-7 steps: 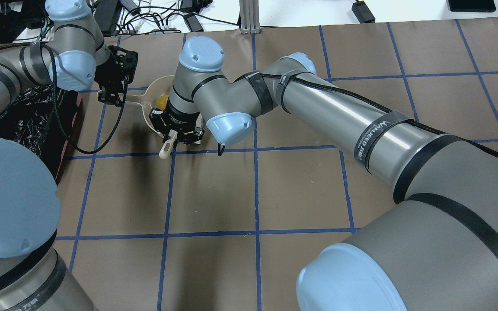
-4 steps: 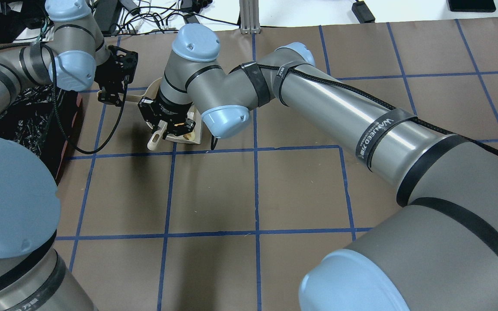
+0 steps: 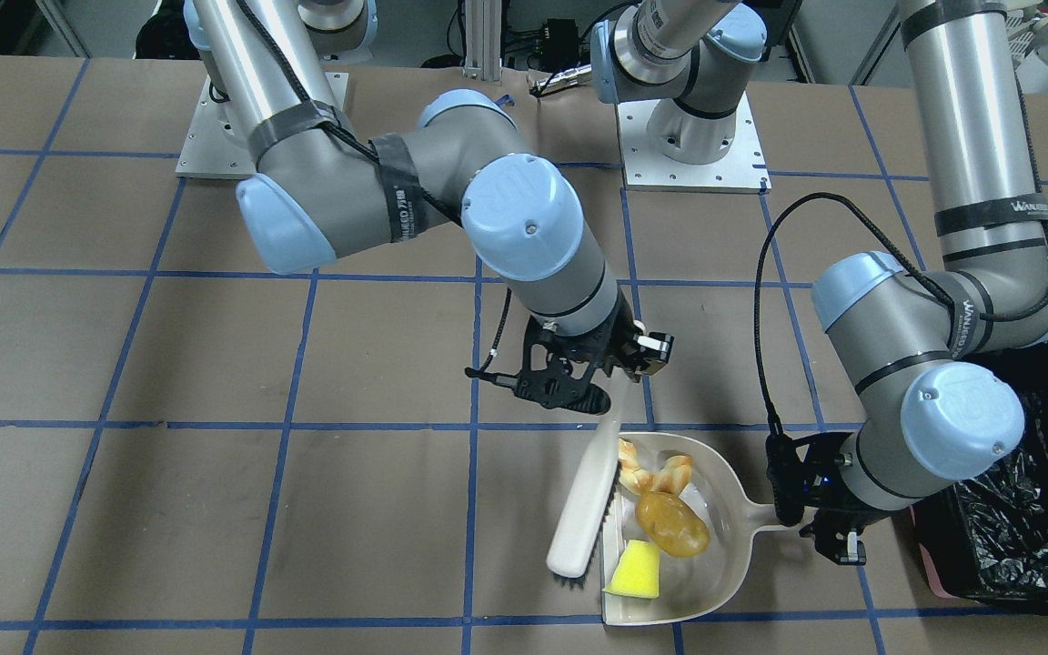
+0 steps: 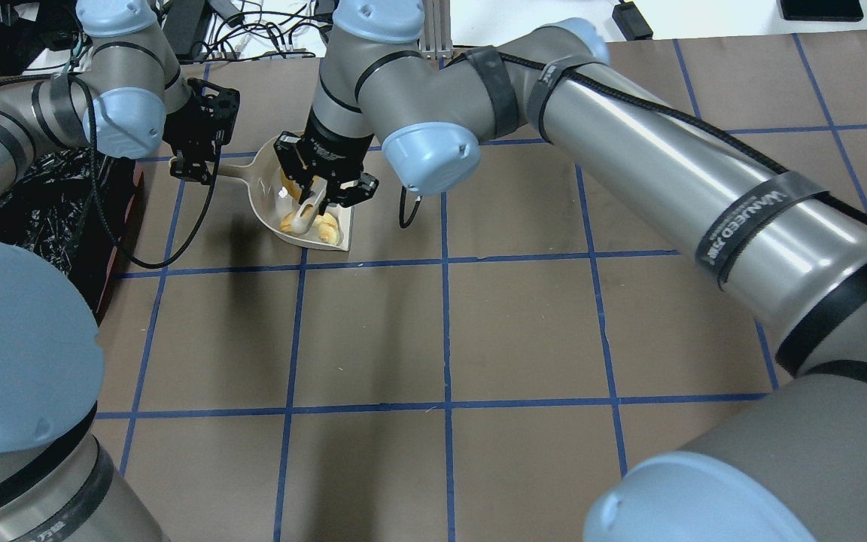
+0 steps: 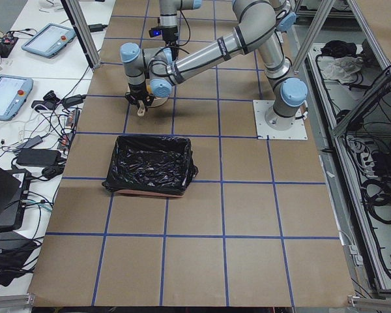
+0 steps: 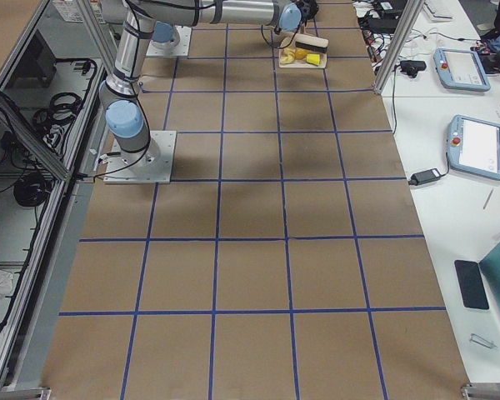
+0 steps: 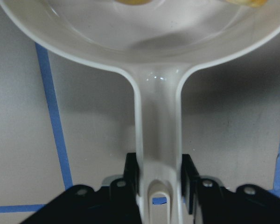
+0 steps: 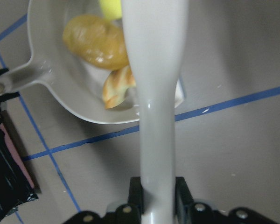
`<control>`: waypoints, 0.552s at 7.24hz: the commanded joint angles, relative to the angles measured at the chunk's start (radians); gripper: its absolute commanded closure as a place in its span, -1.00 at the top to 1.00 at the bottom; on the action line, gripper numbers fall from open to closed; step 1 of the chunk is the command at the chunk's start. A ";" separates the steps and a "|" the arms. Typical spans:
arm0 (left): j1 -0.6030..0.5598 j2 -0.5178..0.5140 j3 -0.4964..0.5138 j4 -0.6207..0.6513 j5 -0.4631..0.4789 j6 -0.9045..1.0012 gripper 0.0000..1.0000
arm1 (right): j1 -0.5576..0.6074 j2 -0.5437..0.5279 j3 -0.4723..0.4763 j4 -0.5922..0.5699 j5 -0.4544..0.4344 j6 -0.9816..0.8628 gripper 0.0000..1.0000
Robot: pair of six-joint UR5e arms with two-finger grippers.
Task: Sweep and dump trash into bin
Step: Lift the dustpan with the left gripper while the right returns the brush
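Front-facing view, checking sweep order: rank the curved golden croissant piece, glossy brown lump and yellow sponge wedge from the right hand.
1. Curved golden croissant piece, uppermost in view.
2. Glossy brown lump, middle.
3. Yellow sponge wedge, lowest in view.

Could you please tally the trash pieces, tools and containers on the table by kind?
Croissant piece: 1
Potato lump: 1
Yellow sponge wedge: 1
Dustpan: 1
Brush: 1
Bin: 1
Total: 6
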 commanded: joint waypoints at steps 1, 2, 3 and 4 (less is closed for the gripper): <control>0.008 0.006 -0.001 0.000 -0.006 0.009 -0.69 | -0.162 -0.107 0.014 0.245 -0.149 -0.296 -1.00; 0.011 0.007 -0.002 0.000 -0.017 0.010 -0.77 | -0.256 -0.136 0.022 0.333 -0.203 -0.434 -1.00; 0.012 0.009 -0.002 0.000 -0.041 0.012 -0.82 | -0.342 -0.168 0.042 0.370 -0.241 -0.546 -1.00; 0.012 0.009 -0.003 0.000 -0.045 0.010 -0.90 | -0.430 -0.175 0.083 0.369 -0.304 -0.648 -1.00</control>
